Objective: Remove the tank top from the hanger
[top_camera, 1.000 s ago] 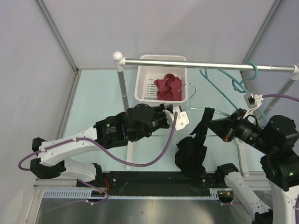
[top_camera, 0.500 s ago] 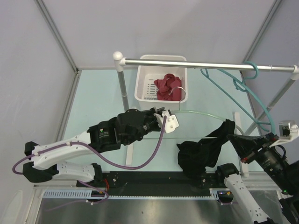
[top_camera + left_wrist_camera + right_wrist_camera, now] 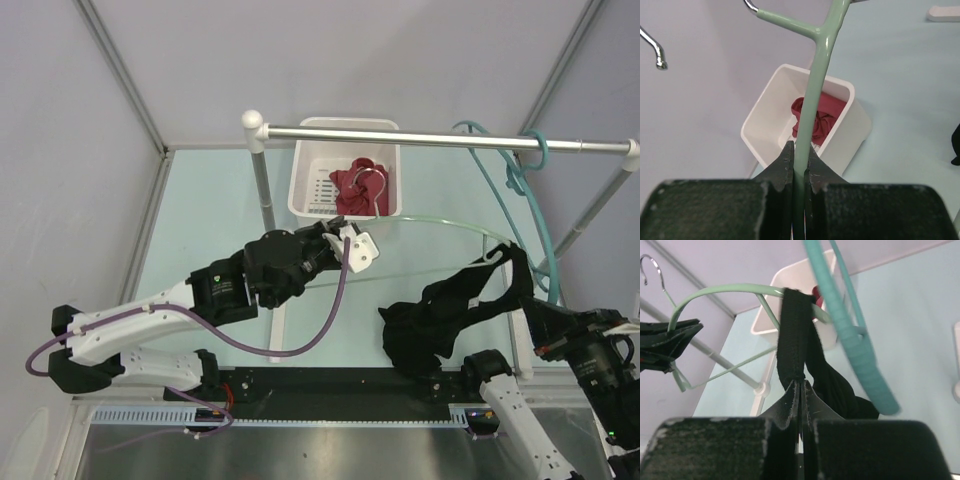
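Note:
My left gripper is shut on the pale green hanger, clamping its bar near the neck between both jaws. The black tank top hangs below the hanger's right end, its bulk resting near the table's front edge. One strap still loops over the hanger's right tip. My right gripper is shut on that strap and pulls it taut. The hanger arm and my left gripper also show in the right wrist view.
A white basket holding red cloth stands at the back, under a metal rail on white posts. Teal hangers hang on the rail's right end; one crosses close to my right gripper.
My right gripper has pulled the strap right and toward the near edge, stretching the tank top out along the hanger. My left gripper has drawn the hanger slightly left and back.

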`<action>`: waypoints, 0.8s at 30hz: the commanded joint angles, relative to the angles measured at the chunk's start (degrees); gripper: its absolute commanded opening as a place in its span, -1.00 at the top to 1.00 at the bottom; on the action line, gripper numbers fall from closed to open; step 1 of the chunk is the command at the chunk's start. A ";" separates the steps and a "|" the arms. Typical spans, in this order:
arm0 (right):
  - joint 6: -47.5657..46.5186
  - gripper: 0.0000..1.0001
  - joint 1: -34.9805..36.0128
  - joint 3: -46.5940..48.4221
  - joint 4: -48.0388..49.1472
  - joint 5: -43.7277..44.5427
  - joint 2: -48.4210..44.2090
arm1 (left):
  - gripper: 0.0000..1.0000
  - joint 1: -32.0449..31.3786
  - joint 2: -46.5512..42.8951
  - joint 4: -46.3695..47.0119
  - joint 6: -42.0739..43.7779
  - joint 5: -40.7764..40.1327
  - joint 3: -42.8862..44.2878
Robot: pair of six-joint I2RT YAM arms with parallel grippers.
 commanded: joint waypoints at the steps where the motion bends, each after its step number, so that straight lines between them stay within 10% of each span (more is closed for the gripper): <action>1: 3.22 1.00 1.69 1.04 0.04 10.14 -2.39 | 1.00 1.12 -2.18 5.86 0.57 -4.87 0.43; 7: 4.28 1.00 4.42 -0.27 -0.23 10.67 -2.12 | 1.00 1.64 -5.44 7.79 -0.21 -5.13 -3.27; 17: -3.62 1.00 2.40 -6.70 7.34 -18.67 5.16 | 1.00 1.65 -7.46 7.35 -2.15 -1.44 -1.77; 24: -9.43 -0.44 2.22 2.08 -0.83 -20.26 9.13 | 1.00 1.65 -7.46 4.72 -1.89 -1.35 -1.33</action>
